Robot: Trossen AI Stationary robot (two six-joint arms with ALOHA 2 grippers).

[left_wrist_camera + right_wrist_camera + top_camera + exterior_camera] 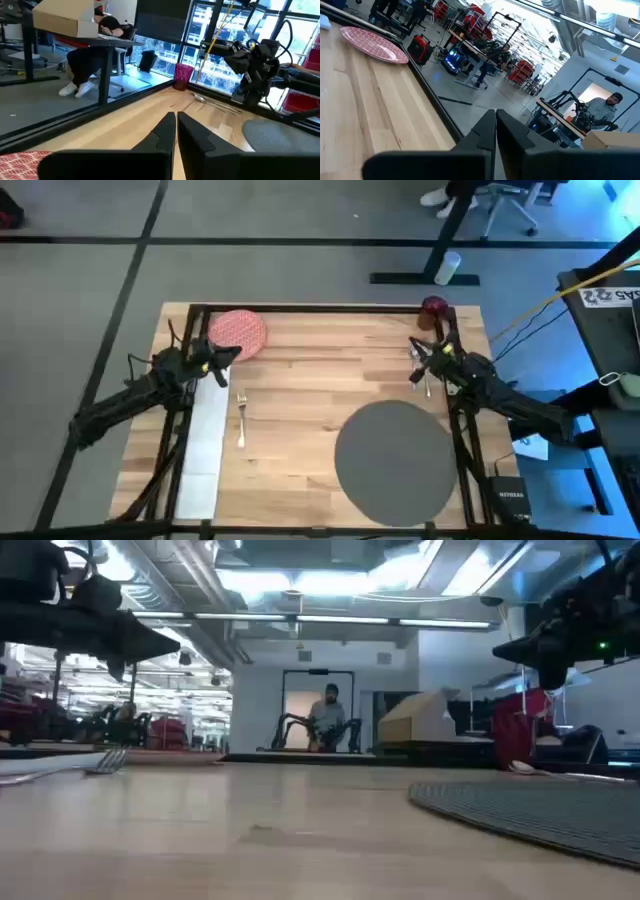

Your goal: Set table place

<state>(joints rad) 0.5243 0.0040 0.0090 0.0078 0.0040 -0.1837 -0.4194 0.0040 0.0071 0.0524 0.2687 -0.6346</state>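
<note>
On the table (pixel 300 370) my left gripper (pixel 228 356) hovers with jaws pinched shut on nothing, plate (pixel 237 331) just beyond them and fork (pixel 241 417) lying lengthwise behind, so I'd guess plate-to-mat (pixel 395 460) is left's job, while my right gripper (pixel 420 352), also closed, sits near what looks like the spoon (pixel 427 383).

the high view looks straight down on the whole table (pixel 300 380). the low view sits at tabletop height, close to the wood, facing level across into the room. each wrist view looks forward past its own fingers over the table; both share the red plate (pixel 372 44).
</note>
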